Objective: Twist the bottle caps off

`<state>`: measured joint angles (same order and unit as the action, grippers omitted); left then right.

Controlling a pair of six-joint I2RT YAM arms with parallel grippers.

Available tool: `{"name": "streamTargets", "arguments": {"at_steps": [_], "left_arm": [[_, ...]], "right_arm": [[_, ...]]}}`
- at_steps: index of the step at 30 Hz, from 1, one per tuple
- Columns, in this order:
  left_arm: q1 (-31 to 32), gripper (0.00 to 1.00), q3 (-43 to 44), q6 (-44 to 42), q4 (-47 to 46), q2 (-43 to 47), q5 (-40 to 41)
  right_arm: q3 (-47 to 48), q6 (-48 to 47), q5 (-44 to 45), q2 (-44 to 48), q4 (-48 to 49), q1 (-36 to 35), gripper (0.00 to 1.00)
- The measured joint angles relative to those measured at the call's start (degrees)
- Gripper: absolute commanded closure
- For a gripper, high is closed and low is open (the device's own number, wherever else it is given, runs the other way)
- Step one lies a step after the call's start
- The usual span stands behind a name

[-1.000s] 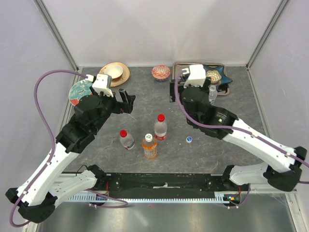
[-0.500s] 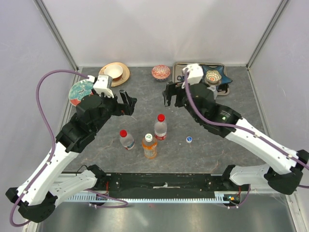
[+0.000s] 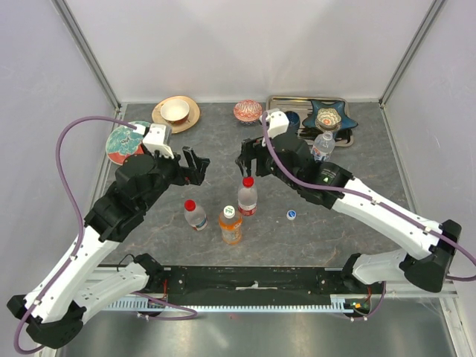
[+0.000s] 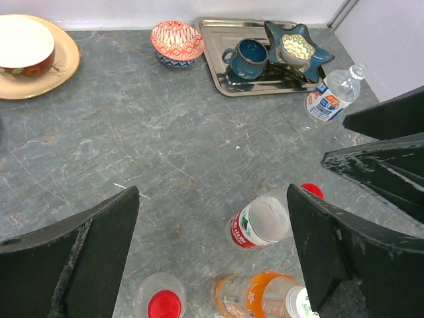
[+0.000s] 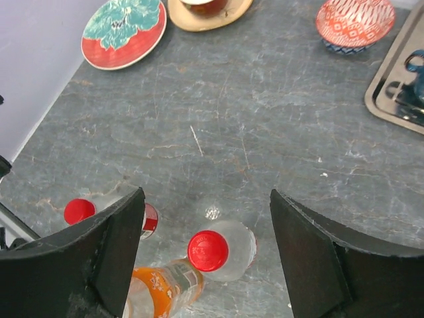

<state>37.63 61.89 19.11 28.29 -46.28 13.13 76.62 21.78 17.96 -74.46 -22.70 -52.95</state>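
Table: one grey stone-patterned table (image 3: 216, 141), on which everything is set.
Arms: two, the left arm (image 3: 111, 216) and the right arm (image 3: 372, 208), both reached in over the middle.
Left gripper (image 4: 212, 192): held spread wide over the bottle group, with nothing clasped.
Right gripper (image 5: 207, 195): fingers seen parted above the taller red-capped bottle, with gaps on both sides of the cap and nothing grasped.
Tray: one metal tray (image 4: 213, 40), placed at the far right.
Plates: two at the far left, a floral plate (image 3: 119, 143) and a tan plate (image 3: 190, 119).
Dish: one star-shaped blue dish (image 4: 296, 46), on the tray.
Bowls: two, a red-and-white bowl (image 3: 175, 110) on the tan plate and a red patterned bowl (image 3: 248, 111) beside the tray.
Bottles: four. Three are grouped upright mid-table: a taller red-capped bottle (image 3: 247, 195), a shorter red-capped bottle (image 3: 195, 214) and an orange bottle (image 3: 230, 224). A fourth clear bottle (image 3: 322, 146) is found just beside the tray, with its neck bare.
Mug: one blue mug (image 4: 244, 58), on the tray.
Loose cap: one blue-and-white cap (image 3: 291, 215), lying right of the group.
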Motion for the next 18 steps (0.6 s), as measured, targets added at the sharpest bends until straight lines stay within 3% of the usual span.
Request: {"name": "streamTargets", "arguments": {"at_steps": [14, 18], "left_arm": [[0.0, 0.04, -2.73, -0.37, -0.22, 1.81, -1.53], [0.0, 0.04, -3.06, -0.44, -0.48, 1.81, -1.73]], "right_arm": [[-6.64, 2.1, -1.11, -3.39, 0.81, -2.71, 0.25], [-7.78, 2.51, -0.94, -3.65, 1.2, -2.71, 0.32]]}}
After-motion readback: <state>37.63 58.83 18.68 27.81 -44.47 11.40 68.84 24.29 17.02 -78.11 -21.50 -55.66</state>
